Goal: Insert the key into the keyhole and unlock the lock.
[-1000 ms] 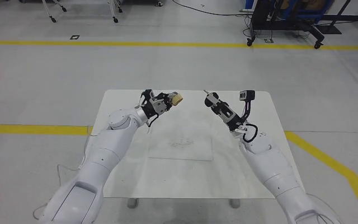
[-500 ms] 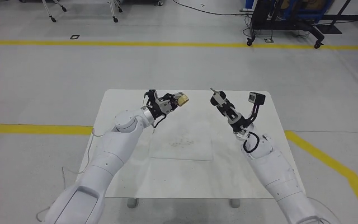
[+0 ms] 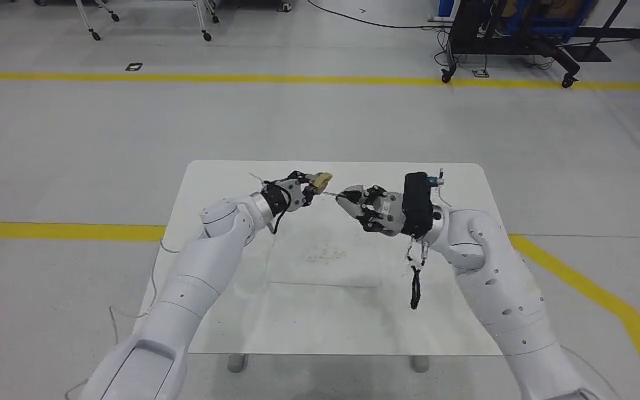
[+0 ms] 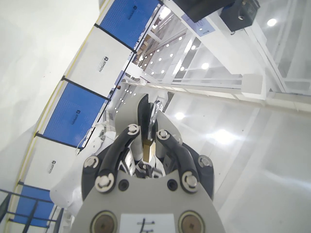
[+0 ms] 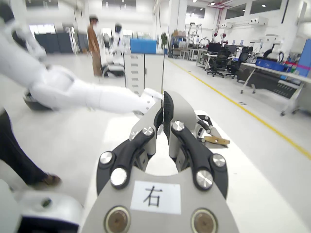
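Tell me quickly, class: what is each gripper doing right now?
Left gripper: closed on the brass lock.
Right gripper: closed, apparently pinching the key, whose thin tip points toward the lock.

White rectangular table (image 3: pixel 300 322). Flat on its middle, a pale thin mat (image 3: pixel 325 262), faintly smudged, well apart from every edge.
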